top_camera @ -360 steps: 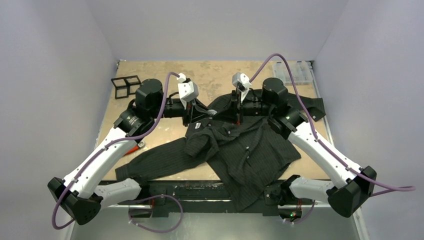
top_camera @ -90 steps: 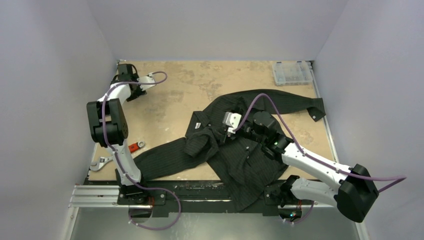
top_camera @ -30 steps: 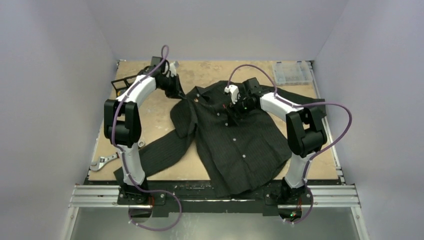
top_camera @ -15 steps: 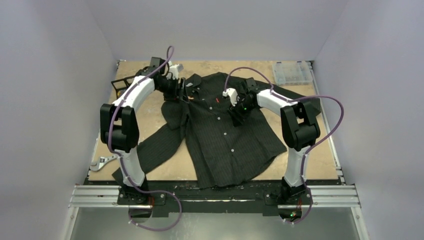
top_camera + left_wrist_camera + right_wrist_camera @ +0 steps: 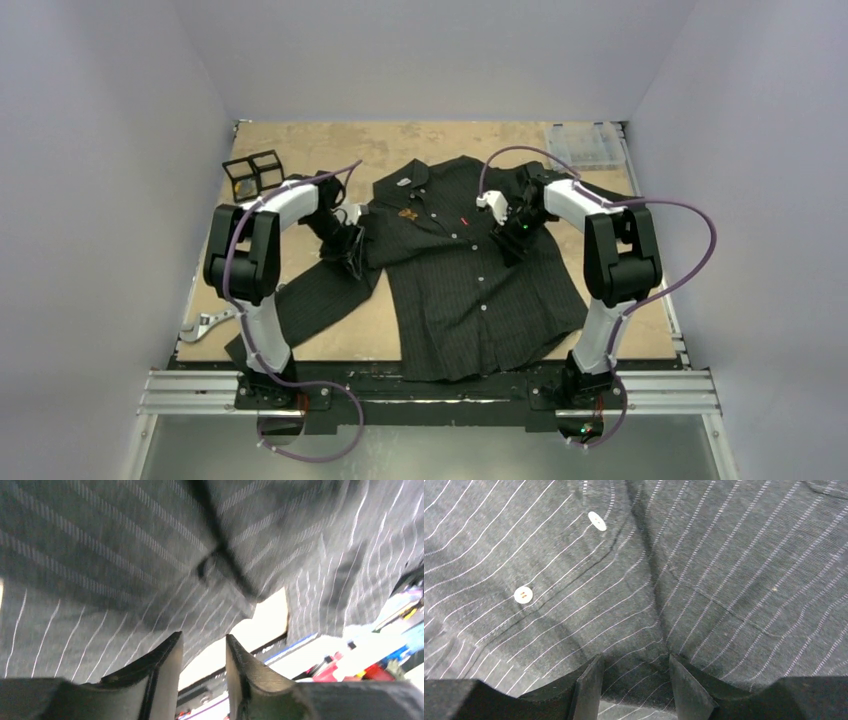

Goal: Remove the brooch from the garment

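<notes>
Left fingers [image 5: 162,680] are sitting nearer the arm bases than half a second ago, down by the shirt's [image 5: 470,300] shoulder where the sleeve is running off. The right fingers [image 5: 586,690] are resting farther right on the chest. The left pair is standing slightly spread with bright background showing through the gap, pinching nothing, and striped cloth is filling the view just beyond the tips. The right pair is standing apart too, pressing into the cloth with a ridge of it running in between; whether they are nipping that ridge I cannot tell.

Around them the shirt is still lying skewed toward the left arm. It is lying askew, front up, collar at the far side, one sleeve trailing left across the tabletop [image 5: 450,135]. That is leaving the brooch [image 5: 408,213] in plain sight, a small golden-brown piece sitting just below the collar, left of the button row, between the two arms and touched by neither. To my eye the spreading is looking finished and the unpinning is not yet starting.

Counting: one shirt, one brooch, two white buttons [image 5: 523,594] under the right wrist camera. Farther out are sitting one black wire rack [image 5: 252,172], one clear box [image 5: 585,145] and one wrench [image 5: 205,325].
</notes>
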